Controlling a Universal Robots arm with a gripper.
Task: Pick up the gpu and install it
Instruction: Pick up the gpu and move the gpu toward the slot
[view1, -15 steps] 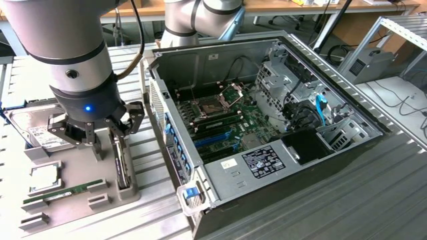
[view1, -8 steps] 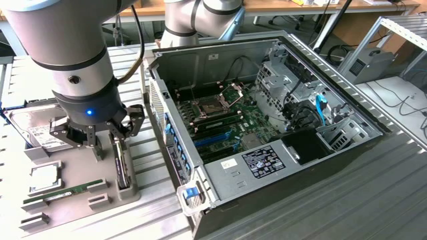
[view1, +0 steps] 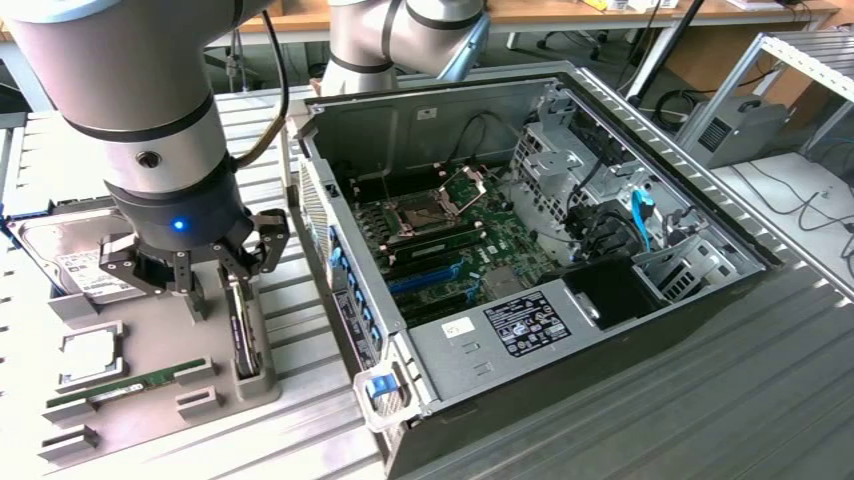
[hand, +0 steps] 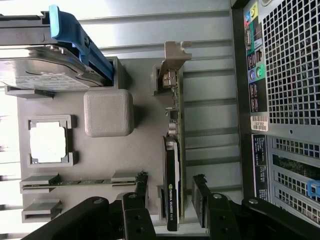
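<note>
Claw (hand: 171, 192) spread astride gpu (hand: 172, 155), standing edgewise in gray tray (hand: 145, 145).

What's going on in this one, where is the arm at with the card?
The arm's gripper is down over the grey parts tray, with its open fingers on either side of the gpu, which stands on edge in a tray slot. There is a gap on both sides, so the card is not yet gripped or lifted. The open computer case sits beside the tray, towards the exterior view's right. A hard drive and a memory stick also rest in the tray.
</note>
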